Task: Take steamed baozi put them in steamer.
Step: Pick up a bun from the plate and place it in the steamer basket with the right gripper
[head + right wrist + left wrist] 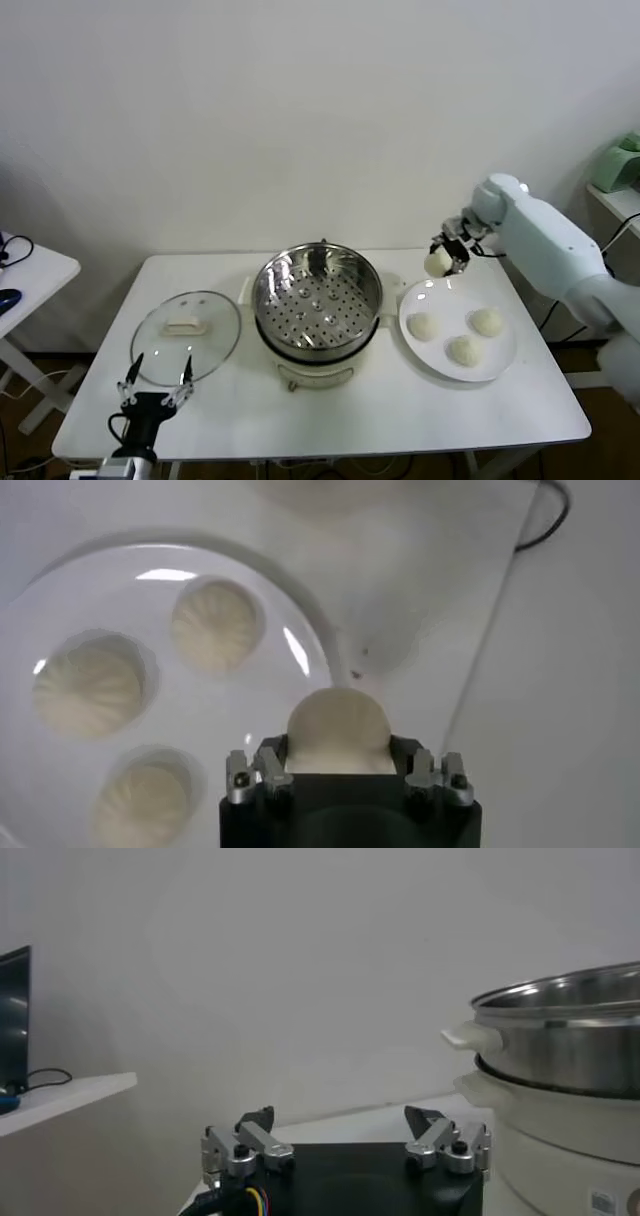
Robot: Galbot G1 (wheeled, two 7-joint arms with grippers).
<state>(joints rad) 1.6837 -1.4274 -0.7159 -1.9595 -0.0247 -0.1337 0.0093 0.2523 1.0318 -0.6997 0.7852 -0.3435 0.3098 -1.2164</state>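
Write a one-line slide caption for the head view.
Right hand lifts one baozi above the plate holding three more; empty steamer waits beside it.

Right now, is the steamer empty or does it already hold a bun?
Empty. The steamer shows only its bare perforated tray; three baozi sit on the plate, and the right claw holds the fourth above the plate's rim.

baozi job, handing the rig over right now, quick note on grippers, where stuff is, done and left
Right gripper: shut on one baozi, lifted above the plate's far edge.
Left gripper: open, parked low near the table's front edge by the glass lid.
Plate: three baozi left on it.
Steamer: open, tray bare.
Done: first bun picked.
Left: carry it to the steamer, release, then move the other three.
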